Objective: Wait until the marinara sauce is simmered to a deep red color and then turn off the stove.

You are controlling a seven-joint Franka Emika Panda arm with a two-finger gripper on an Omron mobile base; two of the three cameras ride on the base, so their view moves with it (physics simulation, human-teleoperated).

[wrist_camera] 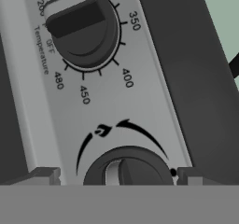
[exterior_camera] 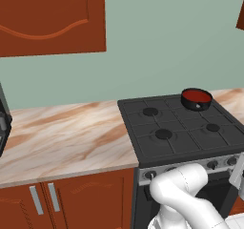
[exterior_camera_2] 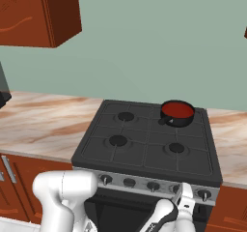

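Note:
The marinara sauce (exterior_camera: 196, 96) (exterior_camera_2: 177, 110) looks deep red in its small black pan (exterior_camera: 197, 105) on the back right burner of the stove (exterior_camera: 181, 128) (exterior_camera_2: 144, 144). My gripper (wrist_camera: 116, 176) (exterior_camera_2: 185, 193) is low in front of the silver knob strip (exterior_camera_2: 140, 183). It is open. Its fingertips (wrist_camera: 45, 175) stand on either side of a dark round knob (wrist_camera: 128, 168) without touching it. A curved arrow mark is printed above that knob. Part of the hand (exterior_camera: 238, 175) also shows at the right edge of the left base view.
A second knob with an oven temperature dial (wrist_camera: 84, 27) sits beyond the near one. Marble counter (exterior_camera: 62, 137) runs left of the stove, over red-brown cabinet doors (exterior_camera: 71, 199). Wall cabinets (exterior_camera: 47, 18) hang above. A dark appliance (exterior_camera: 3, 128) stands at far left.

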